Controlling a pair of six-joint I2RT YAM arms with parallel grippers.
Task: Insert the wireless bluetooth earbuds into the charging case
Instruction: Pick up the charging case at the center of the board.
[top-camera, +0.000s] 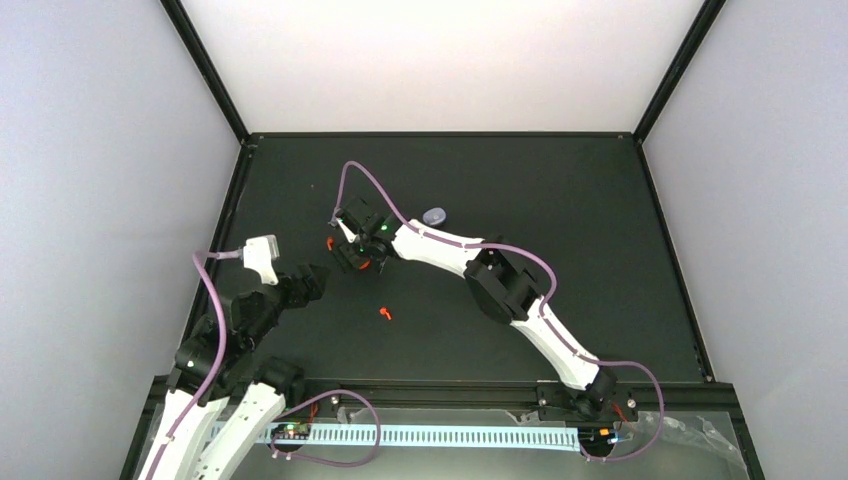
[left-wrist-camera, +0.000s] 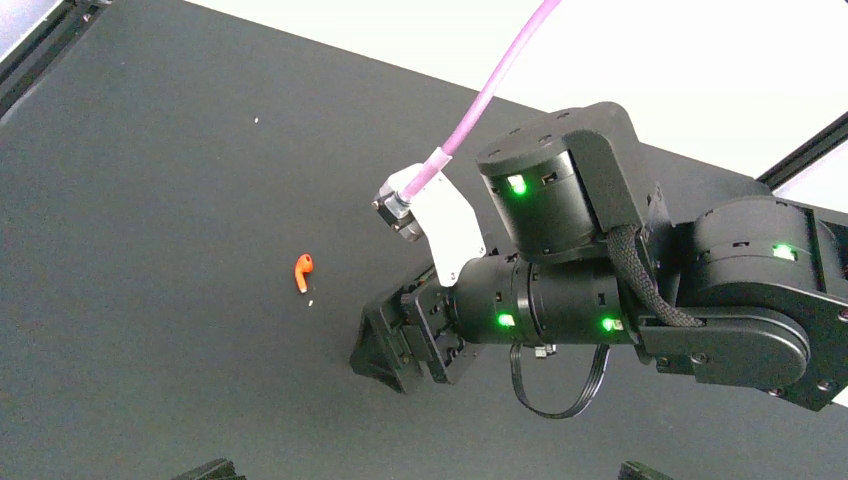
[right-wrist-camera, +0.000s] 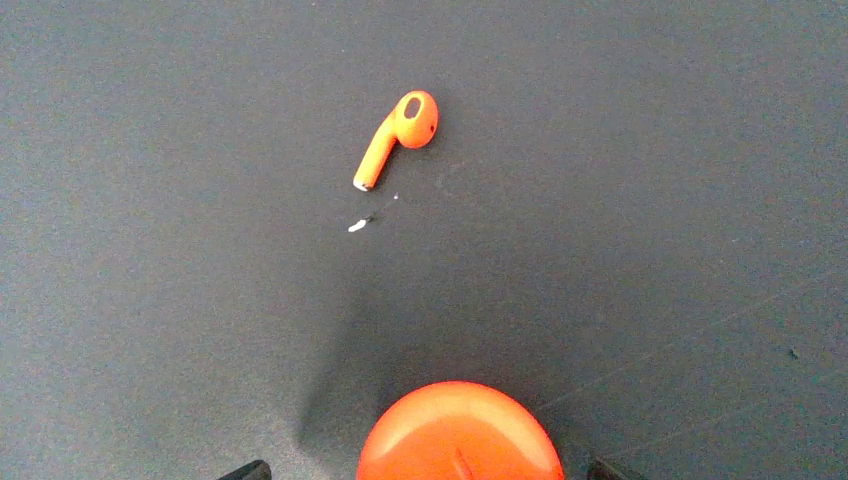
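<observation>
Toward the left side of the surface (top-camera: 560, 180), midway between its far and near edges, the right gripper (left-wrist-camera: 390, 352) has its jaws apart around the orange charging case (right-wrist-camera: 460, 435), seemingly not clamped on it. One orange earbud (right-wrist-camera: 395, 135) lies just beyond the case; a second earbud (top-camera: 385, 313) lies closer to the near edge. The left gripper (top-camera: 312, 280) hangs near, with its jaws wide apart and empty.

I think the rounded case may slip when the jaws close, or a low move may knock the tiny earbud toward the left edge. The arms are close together and could collide. Most open room is on the right half.
</observation>
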